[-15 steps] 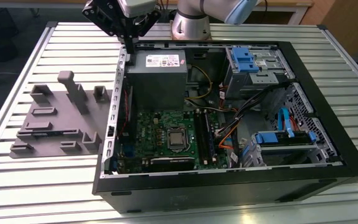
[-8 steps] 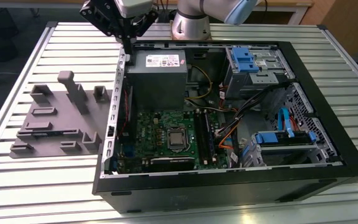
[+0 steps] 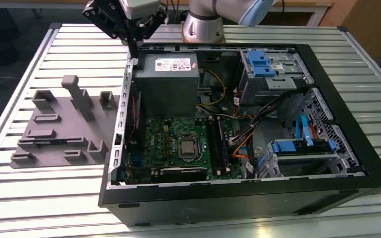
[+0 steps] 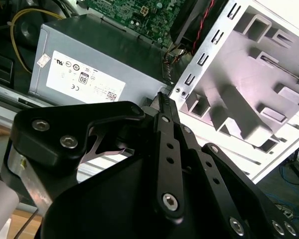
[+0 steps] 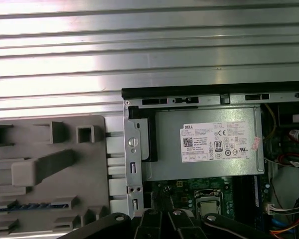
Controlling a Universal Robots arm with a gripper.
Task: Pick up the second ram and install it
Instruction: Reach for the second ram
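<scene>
The gripper [image 3: 137, 48] hangs over the far corner of the open computer case [image 3: 243, 194] on the exterior view's left, just above the case wall beside the grey power supply [image 3: 167, 74]. Its two black fingers are pressed together into one narrow tip with nothing pinched between them, as the second wrist view shows [image 4: 163, 97]. The second ram [image 5: 32, 206] lies in a slot of the grey holder tray [image 5: 89, 174], showing as a thin blue strip between the tray's raised walls, well apart from the gripper. The tray [image 3: 51, 131] sits flat on the slatted metal table [image 3: 18, 198], just outside the case on the exterior view's left. Inside the case, the green motherboard [image 3: 170, 131] lies nearer than the power supply, and a blue drive bracket [image 3: 260, 62] sits at the far right, with another [image 3: 289, 146] nearer by
</scene>
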